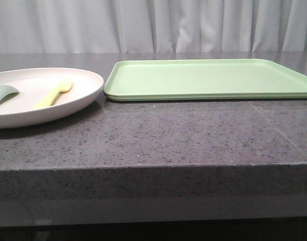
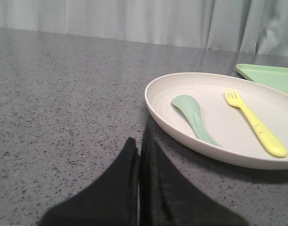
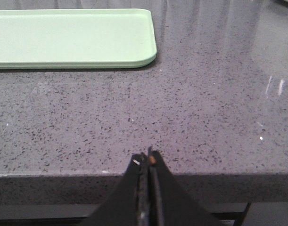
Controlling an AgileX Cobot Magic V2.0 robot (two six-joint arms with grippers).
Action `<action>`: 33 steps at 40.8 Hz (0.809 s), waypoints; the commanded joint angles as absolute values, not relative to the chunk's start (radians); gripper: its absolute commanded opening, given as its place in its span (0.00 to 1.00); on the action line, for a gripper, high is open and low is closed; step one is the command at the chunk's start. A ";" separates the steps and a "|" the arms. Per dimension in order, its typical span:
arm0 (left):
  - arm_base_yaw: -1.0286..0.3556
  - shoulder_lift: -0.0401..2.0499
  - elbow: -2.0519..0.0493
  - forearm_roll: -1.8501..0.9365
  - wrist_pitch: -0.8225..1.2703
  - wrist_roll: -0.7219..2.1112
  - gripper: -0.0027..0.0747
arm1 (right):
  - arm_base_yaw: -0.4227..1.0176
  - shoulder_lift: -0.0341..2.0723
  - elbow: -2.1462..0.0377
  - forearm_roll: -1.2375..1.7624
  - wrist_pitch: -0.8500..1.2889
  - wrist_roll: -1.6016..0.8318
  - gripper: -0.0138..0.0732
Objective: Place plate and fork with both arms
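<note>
Nothing's really started yet: the plate (image 1: 68, 100) sits just left of the green tray (image 1: 208, 80), the fork (image 2: 255, 122) lying inside it. Left gripper (image 2: 139, 150) and right gripper (image 3: 147, 162) both have fingers pressed together, empty.

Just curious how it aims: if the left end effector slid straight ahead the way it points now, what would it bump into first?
Probably the plate: the shut left end effector points at its near rim, though depth is unclear.
</note>
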State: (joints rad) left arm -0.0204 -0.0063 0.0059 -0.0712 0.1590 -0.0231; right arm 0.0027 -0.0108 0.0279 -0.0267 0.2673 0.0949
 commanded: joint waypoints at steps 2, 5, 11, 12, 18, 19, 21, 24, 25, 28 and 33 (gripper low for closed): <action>-0.018 -0.026 0.010 -0.072 0.070 -0.030 0.01 | -0.005 -0.029 0.024 -0.036 0.183 0.088 0.08; -0.018 -0.026 0.010 -0.072 0.070 -0.030 0.01 | -0.005 -0.029 0.024 -0.036 0.183 0.088 0.08; -0.018 -0.026 0.010 -0.072 0.070 -0.030 0.01 | -0.005 -0.029 0.024 -0.036 0.183 0.088 0.08; -0.018 -0.026 0.010 -0.072 0.070 -0.030 0.01 | -0.005 -0.029 0.024 -0.036 0.183 0.088 0.08; -0.018 -0.026 0.010 -0.072 0.070 -0.030 0.01 | -0.005 -0.029 0.024 -0.036 0.183 0.088 0.08; -0.018 -0.026 0.010 -0.072 0.070 -0.030 0.01 | -0.005 -0.029 0.024 -0.036 0.182 0.088 0.08; -0.018 -0.026 0.010 -0.072 0.070 -0.030 0.01 | -0.005 -0.029 0.024 -0.036 0.180 0.088 0.08; -0.018 -0.026 0.010 -0.072 0.070 -0.030 0.01 | -0.005 -0.029 0.024 -0.036 0.173 0.088 0.08; -0.018 -0.026 0.010 -0.072 0.070 -0.030 0.01 | -0.005 -0.029 0.024 -0.036 0.171 0.088 0.08; -0.018 -0.026 0.010 -0.072 0.070 -0.030 0.01 | -0.005 -0.029 0.024 -0.036 0.169 0.088 0.08; -0.018 -0.026 0.010 -0.072 0.070 -0.030 0.01 | -0.005 -0.029 0.024 -0.036 0.169 0.088 0.08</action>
